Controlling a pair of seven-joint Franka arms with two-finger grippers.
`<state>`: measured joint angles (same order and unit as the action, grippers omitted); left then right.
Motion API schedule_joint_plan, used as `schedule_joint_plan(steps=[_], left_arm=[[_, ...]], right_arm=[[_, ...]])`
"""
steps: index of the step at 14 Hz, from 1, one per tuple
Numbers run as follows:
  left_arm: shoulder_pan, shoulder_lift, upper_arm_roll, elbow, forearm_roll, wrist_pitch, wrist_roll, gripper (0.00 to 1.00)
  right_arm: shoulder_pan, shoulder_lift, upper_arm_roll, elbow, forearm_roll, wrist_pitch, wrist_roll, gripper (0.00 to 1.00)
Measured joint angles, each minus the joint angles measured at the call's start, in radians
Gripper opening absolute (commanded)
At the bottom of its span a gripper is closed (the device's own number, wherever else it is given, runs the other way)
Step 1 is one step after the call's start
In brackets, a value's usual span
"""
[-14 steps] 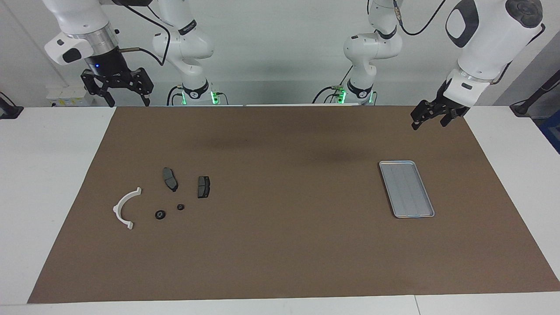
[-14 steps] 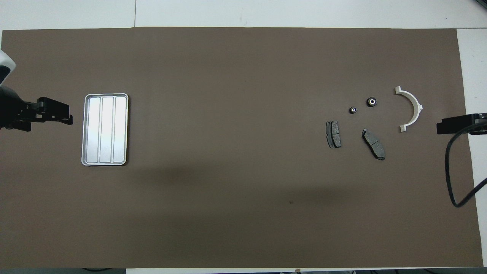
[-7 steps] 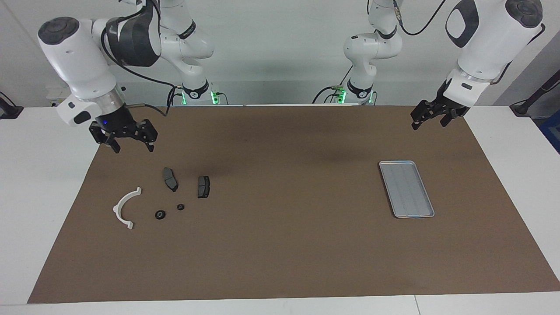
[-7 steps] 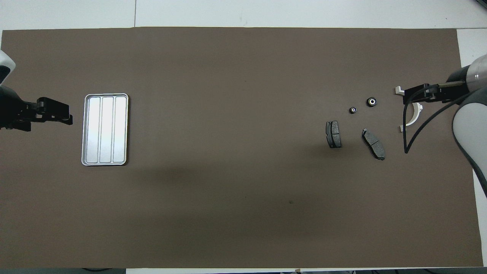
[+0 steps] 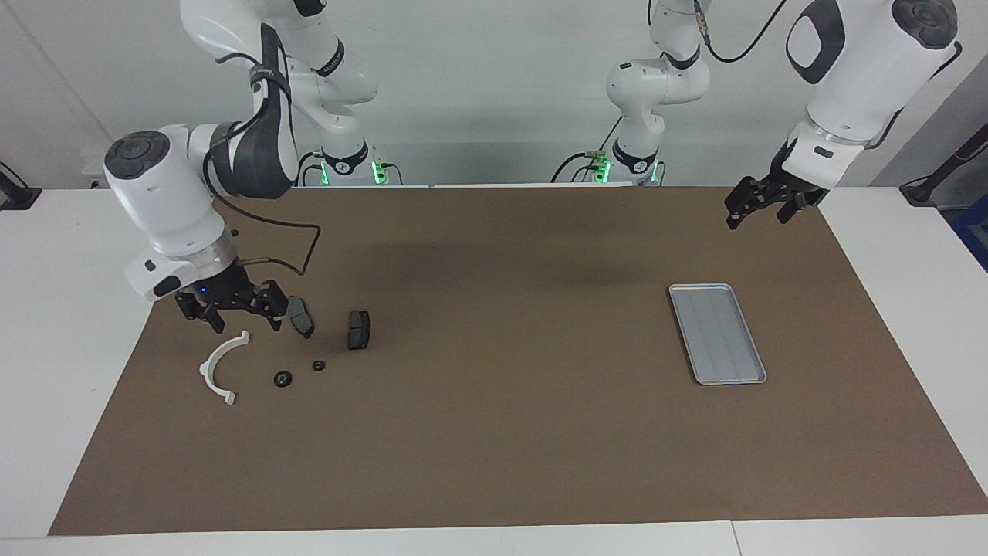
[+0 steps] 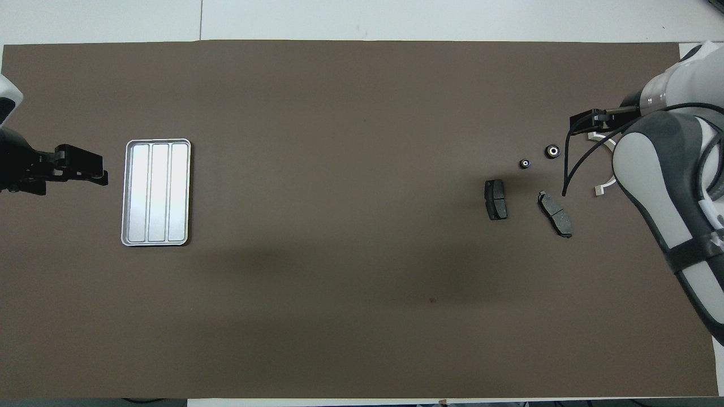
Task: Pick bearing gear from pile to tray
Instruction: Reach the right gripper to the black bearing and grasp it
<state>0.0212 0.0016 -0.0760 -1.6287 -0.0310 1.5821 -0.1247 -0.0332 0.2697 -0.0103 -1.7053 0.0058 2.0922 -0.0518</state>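
The pile lies toward the right arm's end of the mat: a white arc bracket (image 5: 218, 369) (image 6: 600, 189), two dark brake-pad plates (image 5: 301, 316) (image 5: 358, 330) (image 6: 555, 213) (image 6: 496, 199), and two small black round pieces with pale centres (image 5: 282, 378) (image 5: 318, 364) (image 6: 552, 151) (image 6: 525, 164). My right gripper (image 5: 241, 321) (image 6: 585, 120) is open and empty, well above the arc bracket's end farther from the robots, near the larger round piece. The empty silver tray (image 5: 718, 333) (image 6: 156, 192) lies toward the left arm's end. My left gripper (image 5: 756, 215) (image 6: 85, 169) waits open, raised beside the tray.
A brown mat (image 5: 502, 432) covers most of the white table (image 5: 62, 309). The right arm's body and cable (image 6: 662, 186) hide part of the arc bracket in the overhead view.
My right arm has swung down and out from near its base to well above the pile by the arc bracket. The left arm, the tray and the parts have not moved.
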Motion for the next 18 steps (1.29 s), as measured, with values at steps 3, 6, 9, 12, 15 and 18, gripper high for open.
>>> schedule_joint_plan(steps=[3,6,9,12,15,18], left_arm=[[0.0,0.0,0.0,0.0,0.0,0.0,0.0,1.0],[0.0,0.0,0.0,0.0,0.0,0.0,0.0,1.0],[0.0,0.0,0.0,0.0,0.0,0.0,0.0,1.0],[0.0,0.0,0.0,0.0,0.0,0.0,0.0,1.0],[0.0,0.0,0.0,0.0,0.0,0.0,0.0,1.0],[0.0,0.0,0.0,0.0,0.0,0.0,0.0,1.0]], right_arm=[[0.0,0.075,-0.001,0.0,0.0,0.068,0.0,0.96],[-0.002,0.119,-0.002,0.001,0.0,0.09,0.0,0.96],[-0.004,0.129,-0.002,-0.001,0.0,0.09,0.0,0.96],[-0.004,0.133,-0.002,-0.017,0.0,0.102,-0.003,0.96],[-0.006,0.135,-0.002,-0.055,0.0,0.131,-0.013,0.96],[-0.014,0.139,-0.002,-0.081,0.0,0.159,-0.03,0.96]])
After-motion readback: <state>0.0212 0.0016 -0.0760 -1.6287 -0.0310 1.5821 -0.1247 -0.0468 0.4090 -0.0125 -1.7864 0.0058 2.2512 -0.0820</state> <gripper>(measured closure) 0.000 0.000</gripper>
